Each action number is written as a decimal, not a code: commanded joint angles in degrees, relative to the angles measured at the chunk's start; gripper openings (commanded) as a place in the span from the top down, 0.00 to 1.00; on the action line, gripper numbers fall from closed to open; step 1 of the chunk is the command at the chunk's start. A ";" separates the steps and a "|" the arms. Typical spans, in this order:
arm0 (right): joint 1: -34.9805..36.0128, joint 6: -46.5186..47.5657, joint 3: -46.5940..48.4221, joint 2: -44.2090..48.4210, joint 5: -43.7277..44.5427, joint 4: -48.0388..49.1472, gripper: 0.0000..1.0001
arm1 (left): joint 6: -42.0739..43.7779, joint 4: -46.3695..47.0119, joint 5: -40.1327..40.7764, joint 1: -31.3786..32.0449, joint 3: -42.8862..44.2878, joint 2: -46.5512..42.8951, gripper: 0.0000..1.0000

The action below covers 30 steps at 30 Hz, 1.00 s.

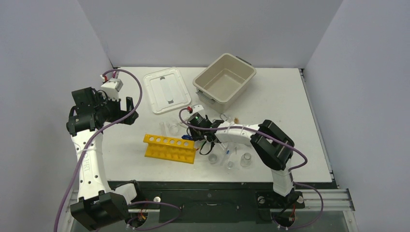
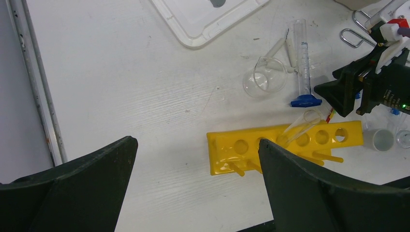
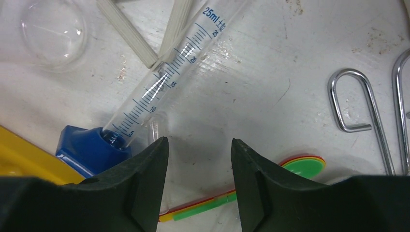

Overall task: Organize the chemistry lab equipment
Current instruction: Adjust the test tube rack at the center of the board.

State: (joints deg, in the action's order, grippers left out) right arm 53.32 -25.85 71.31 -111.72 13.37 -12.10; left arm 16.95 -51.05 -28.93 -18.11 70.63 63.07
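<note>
A yellow holed tube rack [image 1: 170,147] lies on the white table. In the left wrist view a clear test tube [image 2: 302,125] leans in the rack [image 2: 285,145]. A graduated cylinder [image 3: 164,77] with a blue base [image 3: 89,147] lies flat beside a clear beaker [image 3: 51,31]. My right gripper [image 3: 199,145] is open, low over stacked coloured spatulas [image 3: 300,166], with a clear tube [image 3: 157,125] just beside its left finger. Metal tongs [image 3: 353,101] lie to its right. My left gripper [image 2: 197,145] is wide open and empty, held high at the table's left [image 1: 128,107].
A beige tub [image 1: 225,77] stands at the back and a white lid [image 1: 165,89] lies left of it. Small clear vials [image 1: 245,159] stand near the front edge under the right arm. White plastic tweezers [image 3: 125,34] lie by the cylinder.
</note>
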 commanded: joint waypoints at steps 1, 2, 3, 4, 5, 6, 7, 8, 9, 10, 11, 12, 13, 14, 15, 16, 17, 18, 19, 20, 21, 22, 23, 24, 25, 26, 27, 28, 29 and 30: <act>1.57 0.64 2.64 -0.86 -0.82 1.05 0.53 | 0.31 0.05 -0.52 -0.44 3.02 0.24 0.03; 1.72 0.54 2.48 -1.11 -0.81 1.25 0.53 | 0.35 0.07 -0.54 -0.50 3.02 0.31 0.03; 2.01 0.32 2.37 -1.21 -0.73 1.44 0.53 | 0.36 0.07 -0.53 -0.47 3.02 0.35 0.03; 2.12 0.16 2.06 -1.24 -0.68 1.68 0.53 | 0.36 0.07 -0.52 -0.47 3.02 0.38 0.03; 2.29 -0.13 1.62 -1.27 -0.64 1.92 0.53 | 0.41 0.07 -0.52 -0.45 2.91 0.38 0.03; 2.40 -0.29 1.45 -1.30 -0.63 2.26 0.53 | 0.44 0.07 -0.47 -0.44 2.92 0.39 0.03; 2.49 -0.45 1.15 -1.30 -0.49 2.34 0.53 | 0.49 0.07 -0.44 -0.44 2.89 0.34 0.03; 2.62 -0.61 1.05 -1.26 -0.41 2.50 0.53 | 0.53 0.05 -0.39 -0.44 2.82 0.31 0.03; 2.69 -0.70 0.64 -1.15 -0.34 2.64 0.53 | 0.58 0.06 -0.35 -0.44 2.80 0.31 0.03; 2.85 -0.85 0.44 -0.81 -0.09 3.16 0.53 | 0.62 0.07 -0.39 -0.44 2.78 0.28 0.03; 2.93 -0.95 -0.02 -0.66 0.00 3.28 0.53 | 0.62 0.07 -0.31 -0.44 2.63 0.29 0.03; 3.11 -1.02 -0.29 -0.11 0.50 3.41 0.53 | 0.63 0.07 -0.28 -0.44 2.61 0.21 0.03; 3.19 -1.08 -0.89 0.75 0.82 3.69 0.53 | 0.67 0.07 -0.26 -0.46 2.48 0.17 0.04; 3.33 -1.08 -1.16 1.22 1.25 3.85 0.53 | 0.70 0.07 -0.26 -0.49 2.40 0.09 0.03; 3.35 -1.06 -1.72 2.14 1.37 4.28 0.53 | 0.71 0.11 -0.25 -0.45 2.36 0.11 0.03; 3.41 -1.10 -1.97 2.57 1.46 4.41 0.54 | 0.71 0.14 -0.25 -0.49 2.35 0.06 0.03; 3.39 -1.16 -2.49 3.29 1.43 4.73 0.54 | 0.72 0.15 -0.19 -0.45 2.38 0.00 0.03; 3.59 -1.16 -2.67 3.54 1.14 4.90 0.55 | 0.72 0.16 -0.22 -0.49 2.42 0.03 0.04; 3.91 -1.03 -2.91 3.73 0.92 5.11 0.55 | 0.72 0.16 -0.13 -0.45 2.46 0.01 0.04; 4.12 -0.95 -2.86 3.72 0.60 5.18 0.55 | 0.72 0.11 -0.13 -0.44 2.53 -0.02 0.03; 4.68 -0.78 -2.76 3.47 0.47 4.94 0.55 | 0.65 0.08 -0.19 -0.48 2.60 0.02 0.03; 4.95 -0.65 -2.49 3.23 0.42 4.83 0.56 | 0.64 0.08 -0.17 -0.46 2.63 0.03 0.03; 5.43 -0.55 -2.36 2.64 0.34 4.61 0.56 | 0.63 0.07 -0.12 -0.51 2.69 -0.03 0.03; 5.63 -0.54 -2.02 2.34 0.23 4.49 0.57 | 0.63 0.07 -0.09 -0.47 2.72 -0.04 0.03; 5.80 -0.64 -1.95 1.65 -0.01 4.39 0.58 | 0.67 0.03 -0.04 -0.45 2.74 -0.11 0.03; 5.90 -0.67 -1.78 1.40 -0.18 4.47 0.58 | 0.69 0.00 0.02 -0.44 2.75 -0.17 0.03; 6.09 -0.65 -1.70 0.82 -0.18 4.48 0.60 | 0.78 -0.01 0.06 -0.44 2.71 -0.23 0.03; 6.14 -0.63 -1.46 0.55 -0.05 4.38 0.61 | 0.83 -0.06 0.16 -0.44 2.75 -0.27 0.03; 6.13 -0.70 -1.36 0.12 0.31 4.23 0.64 | 0.92 -0.09 0.17 -0.46 2.75 -0.33 0.03; 6.11 -0.74 -1.24 0.02 0.55 4.17 0.67 | 0.95 -0.17 0.23 -0.49 2.71 -0.32 0.03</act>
State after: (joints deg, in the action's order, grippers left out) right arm 58.98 -26.24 68.71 -111.63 13.21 -9.39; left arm 17.02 -51.31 -28.77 -18.11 71.09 63.46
